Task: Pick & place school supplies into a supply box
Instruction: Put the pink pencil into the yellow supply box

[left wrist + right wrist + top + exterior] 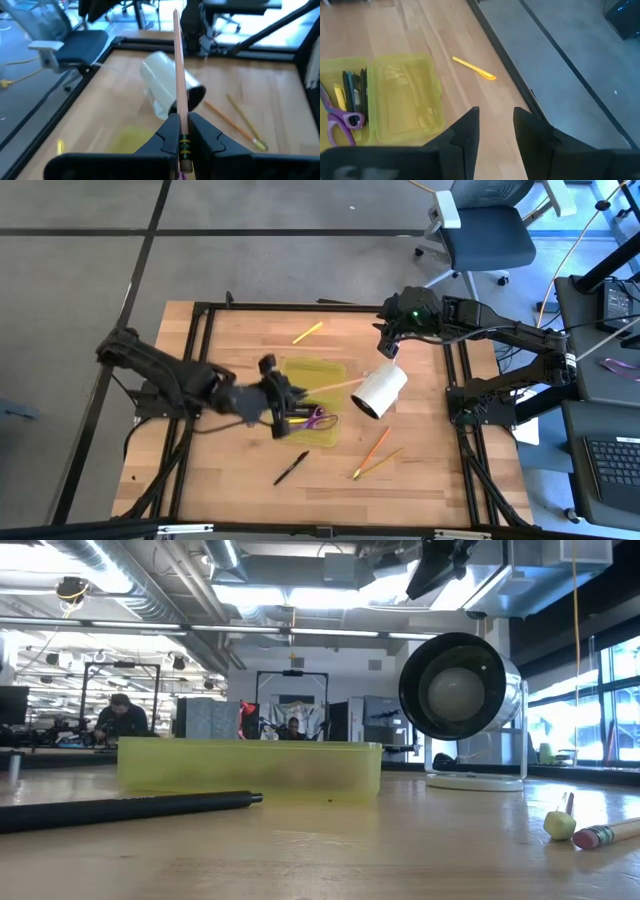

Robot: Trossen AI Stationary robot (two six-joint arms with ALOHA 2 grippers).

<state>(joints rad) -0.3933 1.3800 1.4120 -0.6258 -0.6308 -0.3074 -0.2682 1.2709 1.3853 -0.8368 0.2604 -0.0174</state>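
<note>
step: carrying pencil (178,75) over supply box (330,435) | left gripper (181,131) jaws clamped on pencil | right gripper (496,125) jaws apart, idle above worktop's far side | next: lower, align w/ box length, release

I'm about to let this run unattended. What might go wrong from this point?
The left tool is shut on a long pencil whose far end reaches toward the white cylinder; swinging it may knock the cylinder. The pencil lies crosswise above the yellow box, so it might land across the rim. The right tool waits open by the back edge.
</note>
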